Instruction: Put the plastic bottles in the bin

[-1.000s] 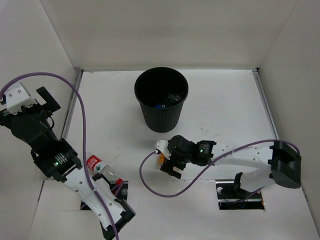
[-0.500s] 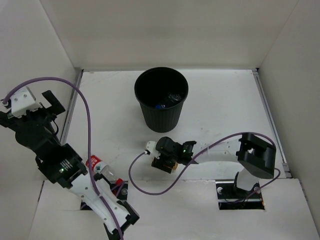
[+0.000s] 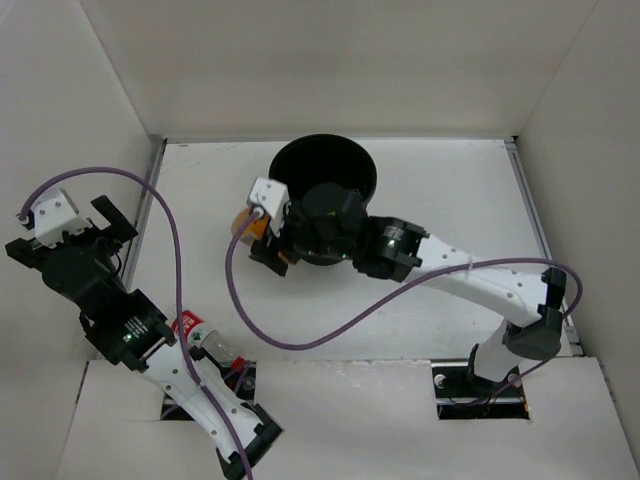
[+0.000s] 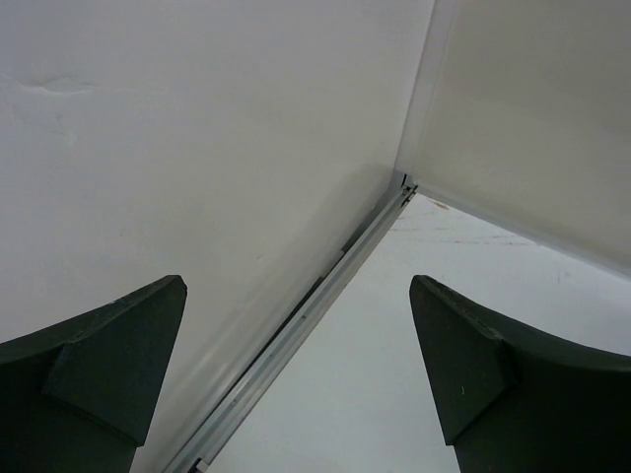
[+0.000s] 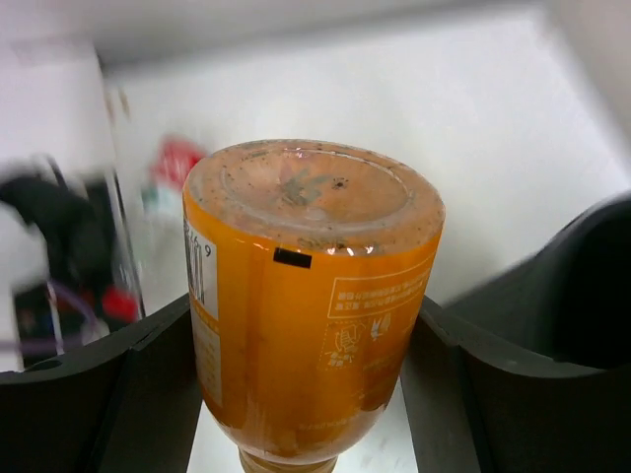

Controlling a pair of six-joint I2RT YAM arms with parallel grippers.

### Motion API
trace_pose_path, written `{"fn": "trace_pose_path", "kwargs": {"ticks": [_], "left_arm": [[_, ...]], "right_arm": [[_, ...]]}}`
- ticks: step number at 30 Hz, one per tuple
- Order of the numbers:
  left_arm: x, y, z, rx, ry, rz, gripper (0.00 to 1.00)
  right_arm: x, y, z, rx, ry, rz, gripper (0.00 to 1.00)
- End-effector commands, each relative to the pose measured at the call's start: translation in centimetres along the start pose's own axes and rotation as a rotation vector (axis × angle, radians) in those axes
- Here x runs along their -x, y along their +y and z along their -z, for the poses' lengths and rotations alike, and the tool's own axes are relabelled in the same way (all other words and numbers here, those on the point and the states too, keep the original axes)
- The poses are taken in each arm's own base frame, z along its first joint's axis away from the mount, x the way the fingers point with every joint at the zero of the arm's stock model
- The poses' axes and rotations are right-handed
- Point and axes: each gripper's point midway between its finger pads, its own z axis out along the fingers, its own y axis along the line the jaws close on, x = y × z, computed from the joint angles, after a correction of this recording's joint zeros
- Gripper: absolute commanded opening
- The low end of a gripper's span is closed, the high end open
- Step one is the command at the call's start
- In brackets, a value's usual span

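My right gripper (image 3: 262, 232) is shut on the orange bottle (image 3: 243, 222), holding it in the air just left of the black bin (image 3: 300, 150). In the right wrist view the orange bottle (image 5: 315, 276) fills the gap between both fingers (image 5: 108, 394), base toward the camera, with the right gripper (image 5: 301, 313) closed against its sides. The arm covers only the near part of the bin's mouth. A red-labelled bottle (image 3: 190, 328) lies at the near left, partly under the left arm, and shows blurred in the right wrist view (image 5: 175, 160). My left gripper (image 3: 116, 222) (image 4: 296, 286) is open and empty by the left wall.
White walls enclose the table (image 3: 450, 200) on three sides. A metal rail (image 4: 325, 286) runs along the foot of the left wall, right in front of the left gripper. Purple cables (image 3: 300, 335) trail from both wrists over the table.
The right gripper has closed on the orange bottle in front of the bin, lifted it and swung it up to the bin's left rim. The left arm has shifted slightly.
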Motion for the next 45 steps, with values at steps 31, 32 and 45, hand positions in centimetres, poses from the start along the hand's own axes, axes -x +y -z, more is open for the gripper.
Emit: {"fn": "trace_pose_path", "kwargs": {"ticks": [31,32,45], "left_arm": [[-15.8,-6.0,-0.8,-0.238,0.649,0.077,1.0],[-17.2,-6.2,0.0,-0.225,0.721,0.062,1.0],[-20.6,-6.9,9.5,-1.015,0.699,-1.078,1.0]], "right_arm": [[4.2,-24.5,10.9,-0.584,-0.166,-0.041,1.0],[4.0,-24.8,12.6,-0.611,-0.163,-0.027,1.0],[2.3,-25.4,28.9,-0.858,-0.171,0.011,1.0]]}}
